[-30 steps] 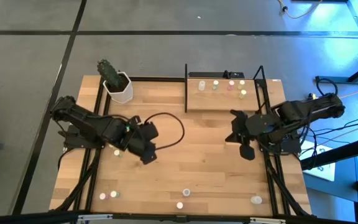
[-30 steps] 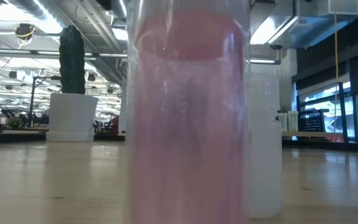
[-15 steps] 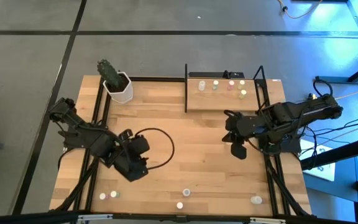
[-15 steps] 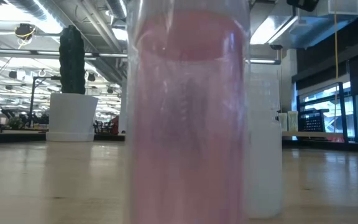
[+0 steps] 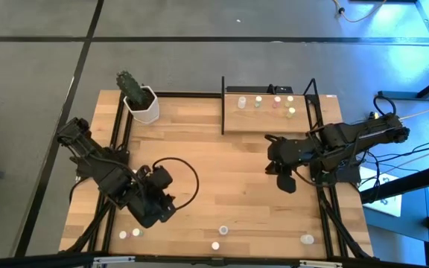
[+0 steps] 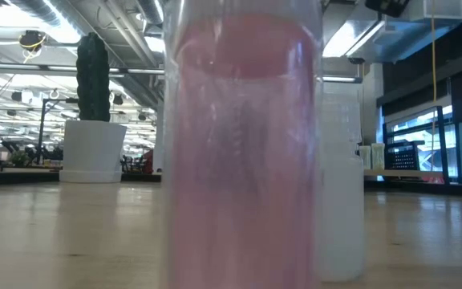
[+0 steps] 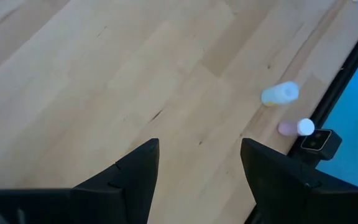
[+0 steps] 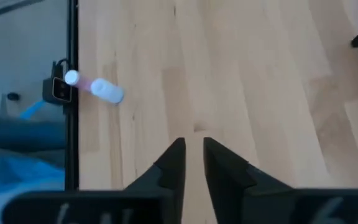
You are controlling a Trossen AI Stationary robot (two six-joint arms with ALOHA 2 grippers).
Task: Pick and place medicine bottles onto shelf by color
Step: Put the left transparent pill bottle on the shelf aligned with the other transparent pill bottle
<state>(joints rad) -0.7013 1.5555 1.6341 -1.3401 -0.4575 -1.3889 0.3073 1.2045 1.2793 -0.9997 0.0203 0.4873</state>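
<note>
Both pincers (image 7: 194, 180) (image 8: 194, 163) empty, apart.

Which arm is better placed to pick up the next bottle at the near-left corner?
The left. Its tool hovers open just beside the two bottles at that corner. The right tool is across the table, below the shelf.

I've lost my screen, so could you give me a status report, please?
Left end effector open, empty, near two front bottles. Right end effector empty, mid-table. Shelf holds five.
</note>
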